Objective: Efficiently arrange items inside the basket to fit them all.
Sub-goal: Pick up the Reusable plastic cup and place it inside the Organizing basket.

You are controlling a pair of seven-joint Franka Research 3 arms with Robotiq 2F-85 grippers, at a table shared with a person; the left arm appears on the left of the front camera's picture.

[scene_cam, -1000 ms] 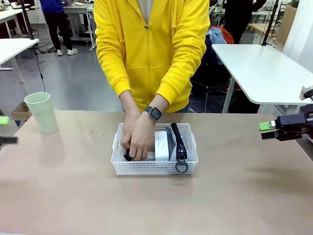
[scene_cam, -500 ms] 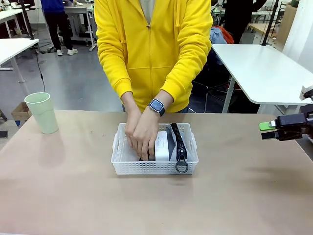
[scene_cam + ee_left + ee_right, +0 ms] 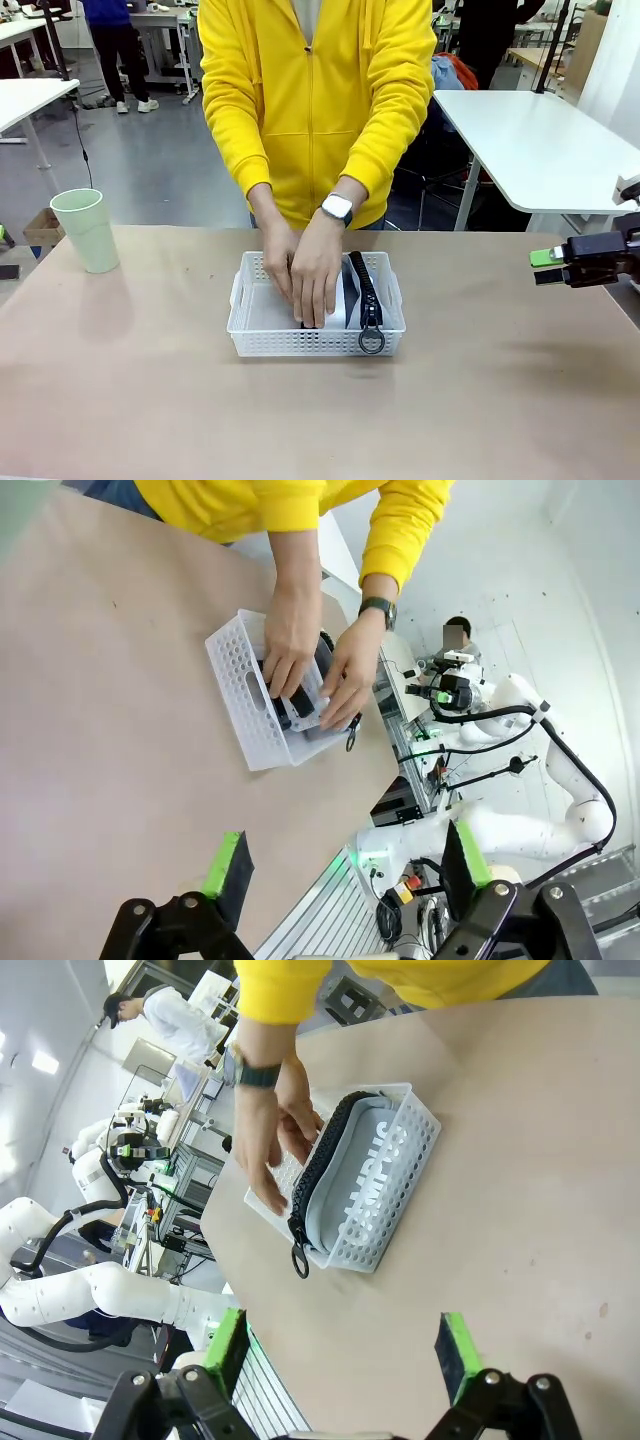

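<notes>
White basket (image 3: pixel 250 338) holds a grey pouch (image 3: pixel 366 292) at 3 o'clock, white boxy device (image 3: pixel 339 310) beside it — the person's hands (image 3: pixel 315 275) have slid right onto it. Left gripper (image 3: pixel 345 865) and right gripper (image 3: pixel 544 267) both gape apart.

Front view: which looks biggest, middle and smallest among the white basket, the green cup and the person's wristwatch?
1. white basket
2. green cup, standing a little farther from the camera
3. wristwatch, clearly smallest

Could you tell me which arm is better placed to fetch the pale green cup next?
Probably left: the cup stands far left on the table, while the right gripper sits far right, beyond the basket.
</notes>
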